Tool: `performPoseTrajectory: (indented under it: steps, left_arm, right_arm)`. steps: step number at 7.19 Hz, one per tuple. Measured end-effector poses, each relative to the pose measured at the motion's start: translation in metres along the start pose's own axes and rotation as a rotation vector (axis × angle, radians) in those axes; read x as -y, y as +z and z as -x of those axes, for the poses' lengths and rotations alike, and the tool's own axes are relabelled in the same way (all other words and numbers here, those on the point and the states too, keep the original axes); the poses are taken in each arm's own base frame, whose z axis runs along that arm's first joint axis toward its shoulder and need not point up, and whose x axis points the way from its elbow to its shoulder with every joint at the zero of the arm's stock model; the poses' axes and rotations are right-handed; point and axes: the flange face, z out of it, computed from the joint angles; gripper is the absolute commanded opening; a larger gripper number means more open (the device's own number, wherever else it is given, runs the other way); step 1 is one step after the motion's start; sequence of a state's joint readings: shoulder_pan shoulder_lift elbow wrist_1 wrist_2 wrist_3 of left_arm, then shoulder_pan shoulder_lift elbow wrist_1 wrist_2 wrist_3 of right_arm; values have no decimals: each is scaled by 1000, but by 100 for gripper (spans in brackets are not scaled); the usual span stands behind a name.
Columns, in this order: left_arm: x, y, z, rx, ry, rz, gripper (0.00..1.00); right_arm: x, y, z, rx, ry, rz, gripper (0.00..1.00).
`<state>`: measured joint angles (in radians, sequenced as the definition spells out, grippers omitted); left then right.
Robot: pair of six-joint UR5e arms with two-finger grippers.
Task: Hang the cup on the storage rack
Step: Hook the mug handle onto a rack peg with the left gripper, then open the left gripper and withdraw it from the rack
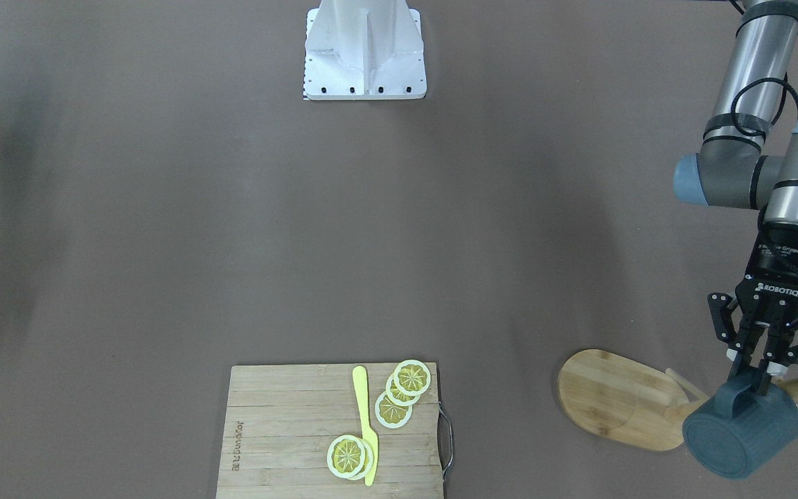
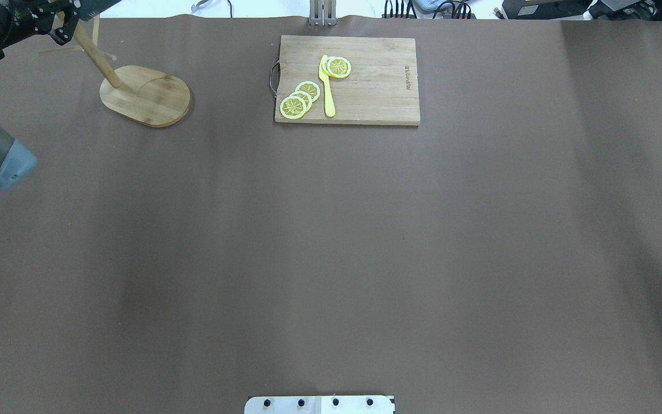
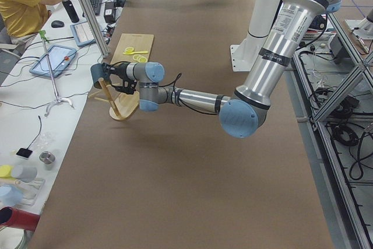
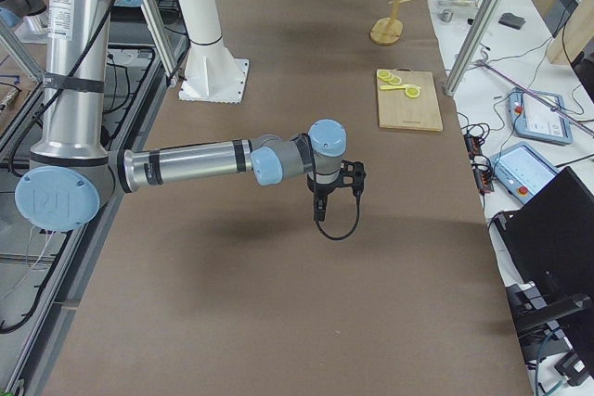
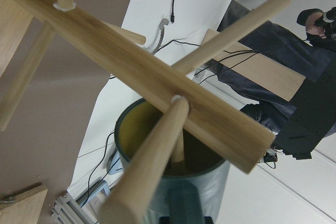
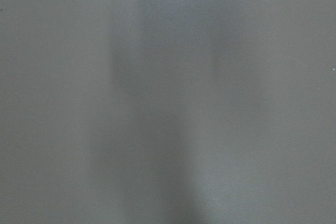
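Note:
My left gripper [image 1: 756,371] is shut on the loop handle of the slate-blue cup [image 1: 742,433] and holds it on its side, above the table, against the bamboo storage rack [image 1: 617,398]. In the left wrist view the cup's yellow-olive mouth [image 5: 152,137] sits right behind the rack's thick post [image 5: 142,72], and one thin peg [image 5: 149,171] crosses in front of the rim. From overhead the rack's oval base [image 2: 147,95] is at the far left. My right gripper [image 4: 320,203] hangs low over bare table, far from the rack; it is open.
A slatted cutting board [image 1: 333,430] with lemon slices [image 1: 402,391] and a yellow knife [image 1: 366,423] lies at the table's far edge, beside the rack. The robot's white base [image 1: 364,52] is at the table's near edge. A person [image 3: 20,1] sits past the far edge.

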<state>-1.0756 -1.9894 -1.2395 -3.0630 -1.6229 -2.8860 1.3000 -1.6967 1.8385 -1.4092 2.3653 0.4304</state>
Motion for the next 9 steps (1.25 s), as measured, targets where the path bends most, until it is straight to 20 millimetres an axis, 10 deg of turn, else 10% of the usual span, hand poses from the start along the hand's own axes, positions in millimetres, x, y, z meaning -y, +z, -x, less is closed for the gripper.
performPoseTrajectory:
  steps: [2, 3, 9]
  left_arm:
    - [2, -1, 2, 2, 0, 0, 51]
    - [1, -1, 3, 3, 1, 1, 90]
    - [-39, -32, -9, 61, 144, 124, 98]
  right_arm:
    - [2, -1, 3, 2, -4, -4, 100]
    - [3, -2, 4, 2, -5, -5, 100]
    - [3, -3, 6, 26, -3, 3, 100]
